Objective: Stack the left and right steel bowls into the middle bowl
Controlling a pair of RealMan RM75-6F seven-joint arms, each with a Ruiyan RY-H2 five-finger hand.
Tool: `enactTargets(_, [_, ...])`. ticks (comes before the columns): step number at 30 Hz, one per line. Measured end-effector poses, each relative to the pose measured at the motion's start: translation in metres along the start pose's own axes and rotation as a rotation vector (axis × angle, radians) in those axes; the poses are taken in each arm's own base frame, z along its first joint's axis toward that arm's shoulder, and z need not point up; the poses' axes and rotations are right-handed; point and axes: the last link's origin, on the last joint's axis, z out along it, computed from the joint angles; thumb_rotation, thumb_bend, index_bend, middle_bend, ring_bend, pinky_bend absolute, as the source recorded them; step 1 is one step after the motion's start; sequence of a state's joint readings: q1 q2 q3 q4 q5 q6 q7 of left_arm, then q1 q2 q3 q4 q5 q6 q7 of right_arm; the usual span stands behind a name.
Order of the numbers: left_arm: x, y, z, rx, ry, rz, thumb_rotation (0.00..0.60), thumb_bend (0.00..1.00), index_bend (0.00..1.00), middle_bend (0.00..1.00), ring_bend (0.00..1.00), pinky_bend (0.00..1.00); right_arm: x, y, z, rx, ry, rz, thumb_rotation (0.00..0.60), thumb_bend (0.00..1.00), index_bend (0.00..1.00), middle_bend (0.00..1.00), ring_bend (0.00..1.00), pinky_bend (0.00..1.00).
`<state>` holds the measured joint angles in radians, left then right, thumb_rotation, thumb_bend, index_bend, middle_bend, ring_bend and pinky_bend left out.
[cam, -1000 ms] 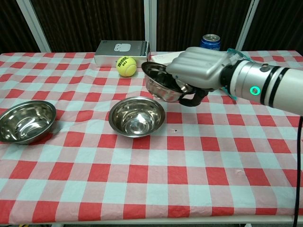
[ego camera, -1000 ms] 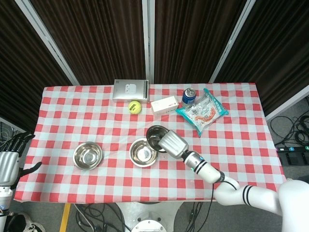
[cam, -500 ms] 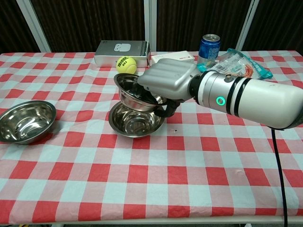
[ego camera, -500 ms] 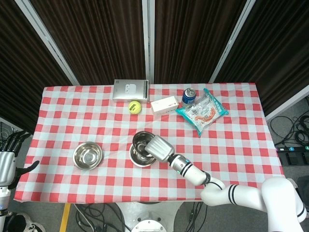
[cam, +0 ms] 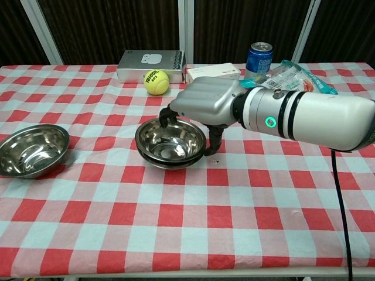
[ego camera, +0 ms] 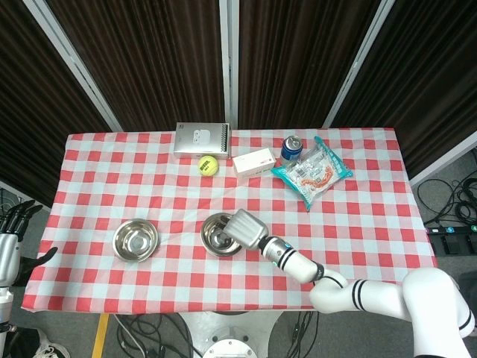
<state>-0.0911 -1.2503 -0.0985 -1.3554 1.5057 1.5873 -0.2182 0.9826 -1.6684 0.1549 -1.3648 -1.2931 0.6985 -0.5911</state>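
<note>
Two steel bowls [cam: 170, 143] sit nested at the table's middle [ego camera: 217, 234], the upper one resting inside the lower. My right hand [cam: 208, 105] hovers just over their far right rim [ego camera: 244, 227]; fingertips hang above the back rim and the thumb stands beside the right rim, holding nothing. A third steel bowl [cam: 32, 149] stands alone to the left [ego camera: 135, 240]. My left hand [ego camera: 11, 239] is off the table's left edge, fingers spread and empty; the chest view does not show it.
Along the table's back are a silver box [ego camera: 201, 139], a yellow tennis ball [ego camera: 208, 165], a white carton [ego camera: 253, 161], a blue can [ego camera: 291, 148] and a snack bag [ego camera: 313, 170]. Red checked cloth covers the table [cam: 193, 234].
My right hand carried its bowl leftward over the middle bowl and let go; the bowl now sits nested in it. The left hand drifted slightly further left.
</note>
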Motion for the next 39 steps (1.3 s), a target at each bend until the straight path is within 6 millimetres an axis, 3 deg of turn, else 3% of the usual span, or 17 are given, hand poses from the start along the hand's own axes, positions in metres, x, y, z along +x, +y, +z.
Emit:
enactTargets(5, [-0.001,0.001,0.001,-0.001,-0.011,0.000,0.600,0.14,0.23,0.23,0.16,0.25,0.021,0.018,-0.016,-0.036,0.039,-0.030,0.600,0.04,0.22,0.25,0.56,0.64])
enactTargets(9, [-0.003,0.003,0.001,-0.006,-0.023,0.005,0.600,0.14,0.23,0.23,0.16,0.25,0.044,0.041,-0.044,-0.093,0.078,-0.042,0.600,0.03,0.22,0.26,0.55,0.63])
enactTargets(12, [-0.006,0.005,0.002,-0.013,-0.039,0.015,0.600,0.14,0.23,0.23,0.16,0.25,0.058,0.062,-0.078,-0.163,0.096,-0.028,0.600,0.02,0.22,0.26,0.48,0.59])
enactTargets(16, [-0.012,0.009,0.003,-0.025,-0.079,0.032,0.600,0.14,0.23,0.23,0.16,0.25,0.068,0.091,-0.144,-0.310,0.113,0.043,0.600,0.01,0.22,0.26,0.25,0.38])
enactTargets(19, [-0.019,0.013,0.005,-0.039,-0.120,0.046,0.600,0.14,0.23,0.23,0.16,0.25,0.063,0.106,-0.193,-0.425,0.125,0.120,0.600,0.02,0.19,0.21,0.13,0.22])
enactTargets(24, [-0.032,0.026,0.005,-0.086,-0.197,0.068,0.600,0.14,0.23,0.23,0.16,0.27,0.048,0.116,-0.266,-0.583,0.147,0.235,0.600,0.03,0.14,0.15,0.05,0.04])
enactTargets(28, [-0.038,0.032,0.004,-0.109,-0.228,0.079,0.600,0.14,0.23,0.23,0.16,0.27,0.036,0.110,-0.314,-0.672,0.175,0.308,0.600,0.03,0.13,0.14,0.04,0.00])
enactTargets(34, [-0.046,0.037,0.001,-0.127,-0.269,0.138,0.600,0.14,0.25,0.30,0.18,0.31,0.028,0.110,-0.351,-0.716,0.213,0.338,0.600,0.03,0.12,0.14,0.04,0.00])
enactTargets(39, [-0.059,0.041,-0.004,-0.172,-0.281,0.221,0.600,0.15,0.30,0.36,0.25,0.40,0.019,0.112,-0.359,-0.717,0.215,0.347,0.600,0.03,0.10,0.14,0.04,0.00])
